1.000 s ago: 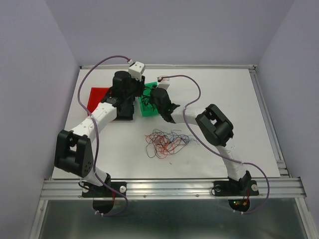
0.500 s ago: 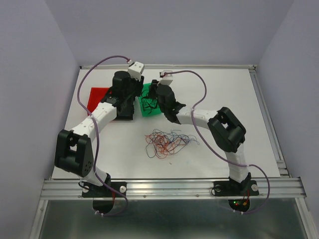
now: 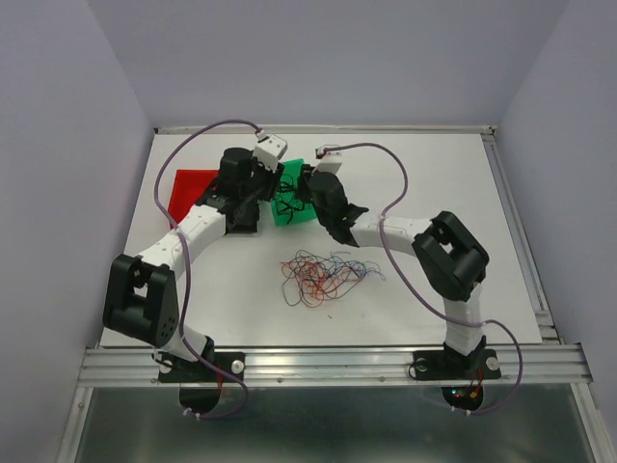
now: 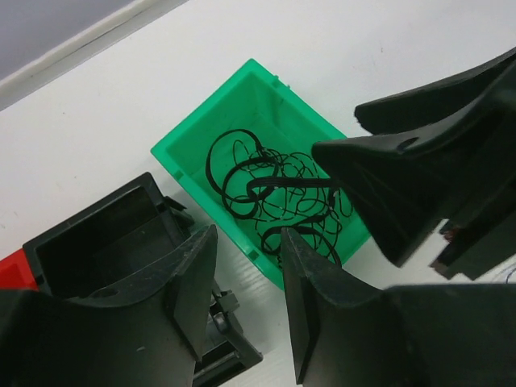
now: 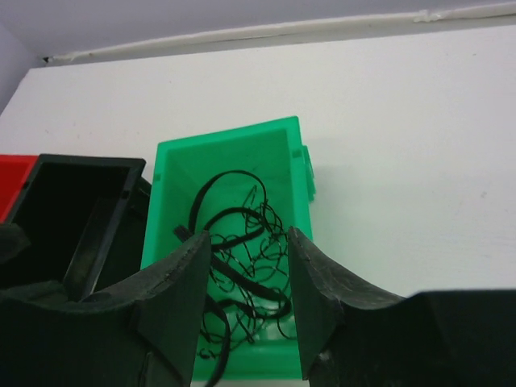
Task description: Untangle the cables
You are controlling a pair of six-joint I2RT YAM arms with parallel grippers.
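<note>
A loose tangle of thin red, blue and black cables (image 3: 323, 272) lies on the white table in front of both arms. A green bin (image 3: 289, 204) holds a clump of black cables (image 4: 278, 189), also seen in the right wrist view (image 5: 242, 258). My left gripper (image 4: 246, 270) is open and empty, hovering at the near-left rim of the green bin (image 4: 201, 173). My right gripper (image 5: 246, 266) is open and empty, right above the black cables in the green bin (image 5: 226, 153).
An empty black bin (image 4: 105, 242) stands left of the green one, also in the right wrist view (image 5: 72, 210). A red bin (image 3: 188, 188) sits further left. The table's back rail (image 3: 328, 127) runs behind the bins.
My right gripper has risen at the green bin. My left gripper has shifted slightly toward the green bin. The tangle on the table has not moved.
</note>
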